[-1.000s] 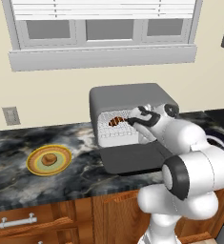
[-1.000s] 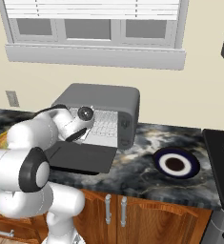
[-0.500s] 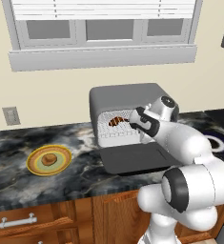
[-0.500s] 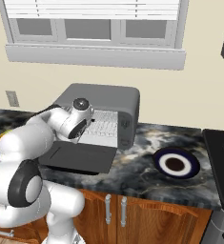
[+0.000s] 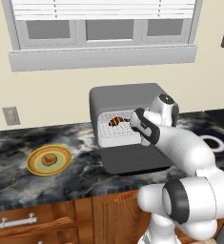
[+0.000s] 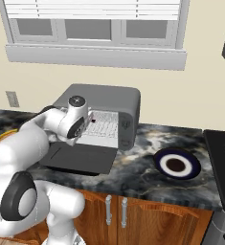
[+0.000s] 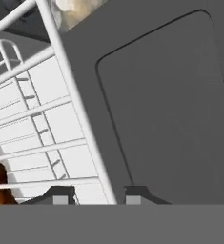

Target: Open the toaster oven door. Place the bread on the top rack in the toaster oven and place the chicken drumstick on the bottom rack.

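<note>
Inside the toaster oven (image 5: pixel 125 97) — one chicken drumstick (image 5: pixel 116 121)

One toaster oven (image 5: pixel 125 97), one chicken drumstick (image 5: pixel 116 121), two plates (image 5: pixel 49 160) (image 6: pixel 176 163), seemingly one bread (image 5: pixel 49 159)

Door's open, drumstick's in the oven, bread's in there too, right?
Not the bread: the left base view shows it on the yellow plate, left of the oven. The door is open and the drumstick lies on a rack inside.
</note>
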